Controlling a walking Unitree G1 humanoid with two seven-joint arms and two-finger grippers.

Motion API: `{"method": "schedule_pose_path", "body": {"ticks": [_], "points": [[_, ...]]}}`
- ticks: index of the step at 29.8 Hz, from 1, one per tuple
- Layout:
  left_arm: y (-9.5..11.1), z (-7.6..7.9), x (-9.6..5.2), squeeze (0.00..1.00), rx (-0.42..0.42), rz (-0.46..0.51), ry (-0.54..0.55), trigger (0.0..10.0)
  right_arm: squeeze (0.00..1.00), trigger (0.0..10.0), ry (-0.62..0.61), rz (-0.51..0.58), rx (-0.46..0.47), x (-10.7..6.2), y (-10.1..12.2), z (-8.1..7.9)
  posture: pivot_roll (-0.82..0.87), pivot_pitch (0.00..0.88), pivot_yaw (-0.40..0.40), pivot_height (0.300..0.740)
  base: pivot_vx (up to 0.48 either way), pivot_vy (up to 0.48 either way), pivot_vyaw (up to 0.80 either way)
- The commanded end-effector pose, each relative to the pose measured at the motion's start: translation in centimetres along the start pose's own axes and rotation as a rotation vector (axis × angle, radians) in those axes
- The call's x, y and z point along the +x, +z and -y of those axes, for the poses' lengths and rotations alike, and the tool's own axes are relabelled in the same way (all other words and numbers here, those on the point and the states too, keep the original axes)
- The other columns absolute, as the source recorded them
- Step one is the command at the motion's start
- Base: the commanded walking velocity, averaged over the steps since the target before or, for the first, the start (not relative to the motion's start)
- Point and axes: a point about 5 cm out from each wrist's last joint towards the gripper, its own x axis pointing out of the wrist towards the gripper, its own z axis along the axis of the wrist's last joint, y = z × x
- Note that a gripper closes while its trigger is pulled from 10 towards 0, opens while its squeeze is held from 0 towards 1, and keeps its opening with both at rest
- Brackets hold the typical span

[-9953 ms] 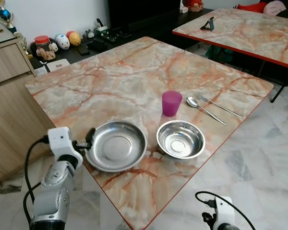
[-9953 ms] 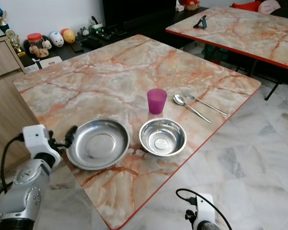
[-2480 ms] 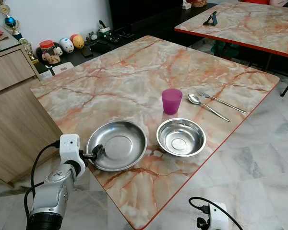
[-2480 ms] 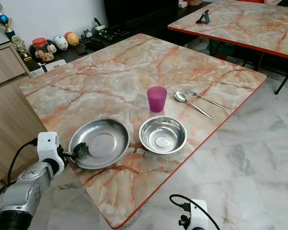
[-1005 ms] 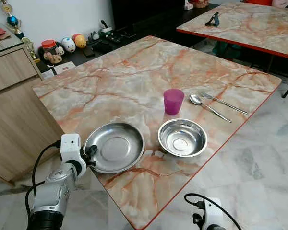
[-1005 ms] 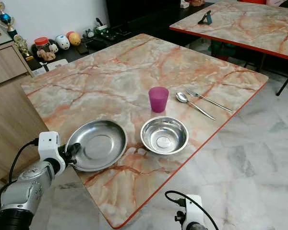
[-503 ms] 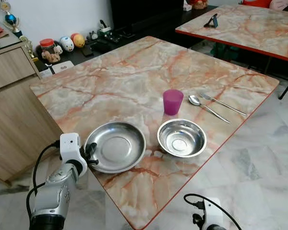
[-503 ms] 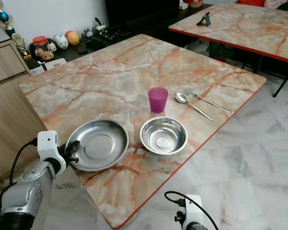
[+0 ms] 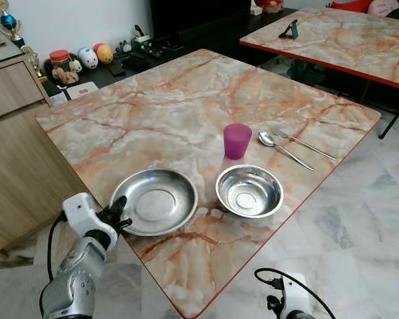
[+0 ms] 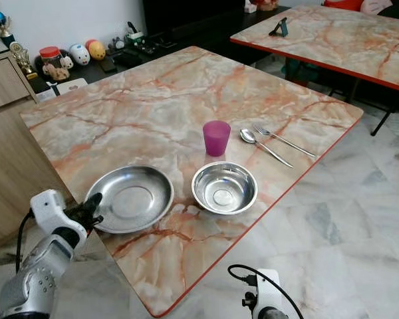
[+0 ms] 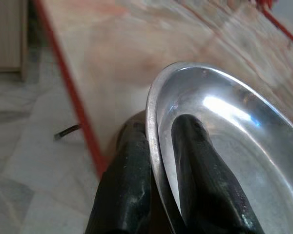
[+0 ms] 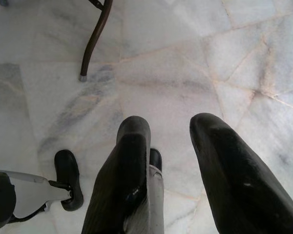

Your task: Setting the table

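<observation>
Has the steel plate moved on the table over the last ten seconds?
Yes. The plate has slid left, away from the bowl, gripped by the left hand.

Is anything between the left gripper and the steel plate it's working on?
Nothing visible. The left gripper is already on the plate: one finger sits inside the rim, the other outside, at the table edge nearest the robot.

On the table [image 9: 173, 100], the plate [image 9: 154, 201] sits left of the bowl [image 9: 249, 191]. The cup [image 9: 237, 141] stands behind the bowl. The spoon [image 9: 284, 152] and fork [image 9: 304, 144] lie right of the cup.
</observation>
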Motion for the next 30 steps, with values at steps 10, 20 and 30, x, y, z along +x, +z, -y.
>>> {"method": "schedule_pose_path", "body": {"ticks": [10,20,30], "points": [[1.7,0.1,-0.4,0.0,-0.051,0.108,0.019,10.0,0.0,10.0,0.004,-0.008,-0.008,0.0,0.0,0.0,-0.03,0.0,0.012,0.707,0.0,0.0,0.0],[2.7,0.7,-0.5,0.0,-0.109,0.191,0.028,10.0,0.0,10.0,0.004,-0.008,-0.004,0.0,0.0,-0.1,-0.03,0.0,0.014,0.707,0.0,0.0,0.0],[4.8,0.8,-0.8,0.0,-0.147,0.361,0.093,10.0,0.0,10.0,-0.002,-0.003,0.0,0.0,0.1,0.0,-0.02,0.0,0.008,0.707,0.0,0.0,0.0]]}}
